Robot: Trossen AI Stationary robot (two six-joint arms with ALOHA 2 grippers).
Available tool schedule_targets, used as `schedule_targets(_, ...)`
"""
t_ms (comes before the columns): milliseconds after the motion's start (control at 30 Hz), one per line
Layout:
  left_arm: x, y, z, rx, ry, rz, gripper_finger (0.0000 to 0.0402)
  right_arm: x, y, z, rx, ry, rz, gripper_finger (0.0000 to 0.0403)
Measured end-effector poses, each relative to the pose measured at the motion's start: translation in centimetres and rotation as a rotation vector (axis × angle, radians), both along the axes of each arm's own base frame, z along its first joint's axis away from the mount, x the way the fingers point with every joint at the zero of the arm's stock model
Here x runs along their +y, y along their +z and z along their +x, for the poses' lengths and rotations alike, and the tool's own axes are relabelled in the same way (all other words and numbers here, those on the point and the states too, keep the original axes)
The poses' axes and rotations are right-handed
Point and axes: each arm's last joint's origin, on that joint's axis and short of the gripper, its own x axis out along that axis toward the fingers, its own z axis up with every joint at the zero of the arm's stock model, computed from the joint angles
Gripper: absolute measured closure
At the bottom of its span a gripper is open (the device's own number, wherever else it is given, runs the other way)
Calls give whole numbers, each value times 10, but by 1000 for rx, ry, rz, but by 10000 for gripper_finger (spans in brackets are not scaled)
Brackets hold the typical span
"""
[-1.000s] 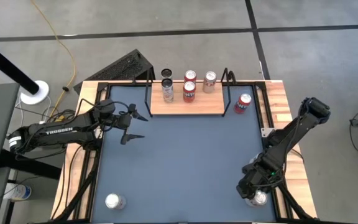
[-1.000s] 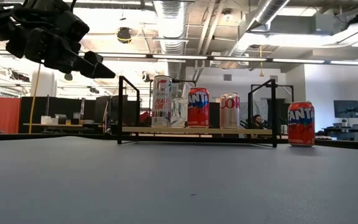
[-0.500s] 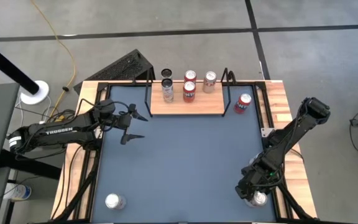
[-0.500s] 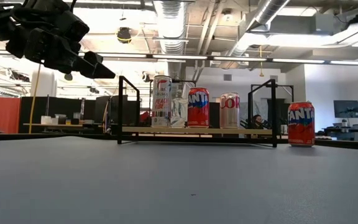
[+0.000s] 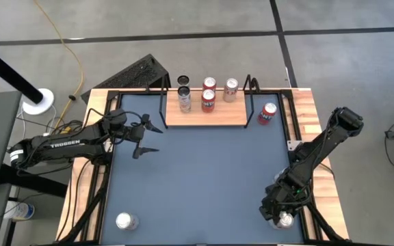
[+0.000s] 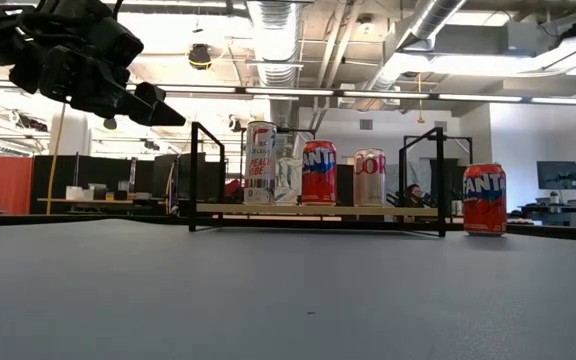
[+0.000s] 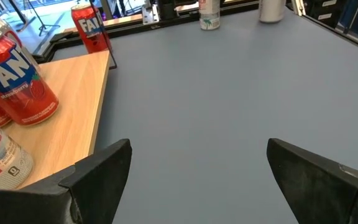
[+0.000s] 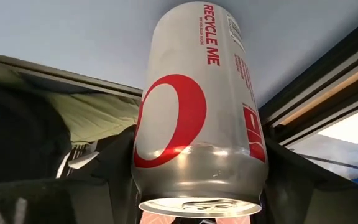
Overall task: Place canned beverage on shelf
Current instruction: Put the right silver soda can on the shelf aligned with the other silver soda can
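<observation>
On blue tabletop (image 5: 204, 178), shelf (image 5: 207, 116) holds 4 cans.

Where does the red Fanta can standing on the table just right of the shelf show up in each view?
High view: red Fanta can, right of the shelf.
Low view: far right.
Left wrist view: near the top, left of centre.
Right wrist view: not in it.
Shared landmark: the shelf.

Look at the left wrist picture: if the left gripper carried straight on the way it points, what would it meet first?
Bare blue tabletop lies ahead of the left gripper; the way looks free until the silver can at the far edge. The shelf sits off to one side. Depth is hard to judge.
</observation>
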Motion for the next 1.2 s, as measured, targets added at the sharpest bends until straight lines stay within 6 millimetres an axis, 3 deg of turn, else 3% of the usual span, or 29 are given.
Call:
schedule_targets(233, 0, 0, 0, 0, 0, 0, 38, 1, 6, 2, -38, 36, 11, 136)
schedule_targets(500, 0, 0, 0, -1, -1, 2, 38, -13, 31, 17, -108, 79, -34, 137)
schedule_targets(767, 0, 0, 0, -1, -1, 2, 38, -46, 59, 29, -149, 148, -146, 137)
schedule_targets(1200, 0, 0, 0, -1, -1, 3, 38, -119, 61, 49, -301, 312, -485, 138)
